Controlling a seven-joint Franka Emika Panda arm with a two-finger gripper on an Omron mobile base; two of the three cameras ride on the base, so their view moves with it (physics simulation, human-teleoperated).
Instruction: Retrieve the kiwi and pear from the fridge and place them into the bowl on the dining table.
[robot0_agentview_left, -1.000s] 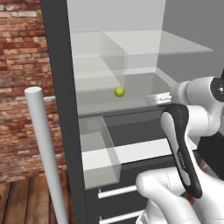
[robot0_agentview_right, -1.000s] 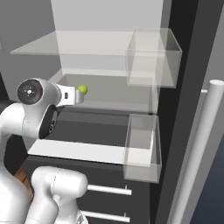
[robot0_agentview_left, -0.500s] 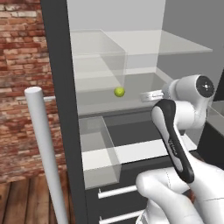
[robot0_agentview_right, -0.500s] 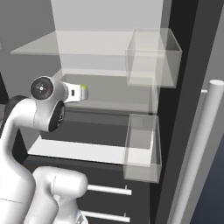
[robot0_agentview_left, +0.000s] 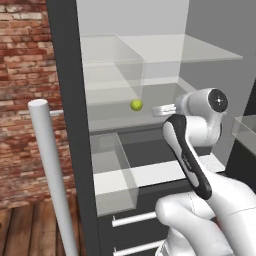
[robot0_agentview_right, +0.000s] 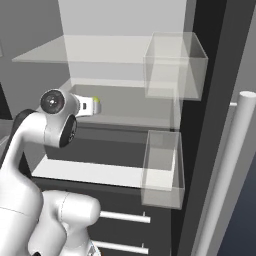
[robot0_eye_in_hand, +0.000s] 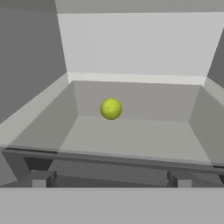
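Item: pear (robot0_eye_in_hand: 110, 108), a small yellow-green ball, is recorded at the centre of the hand view, resting on a glass shelf (robot0_eye_in_hand: 131, 140) inside the fridge (robot0_agentview_left: 67, 125); in the left base view it is seen just right of centre (robot0_agentview_left: 136, 105), and in the right base view it is partly hidden at left of centre behind the arm's tip (robot0_agentview_right: 96, 100). Item: end effector (robot0_eye_in_hand: 111, 180), at the bottom of the hand view, is held with its fingers wide apart and nothing between them; it is placed at the shelf's front edge, with its tip seen at the centre of the left base view (robot0_agentview_left: 159, 110). Relation noted: the pear lies straight ahead of the end effector, deeper in on the shelf, near but not touching, and roughly centred between the two finger tips. As the fruit is round, no long axis is offered; a straight advance is judged sufficient for the coming grasp. The kiwi is not entered.
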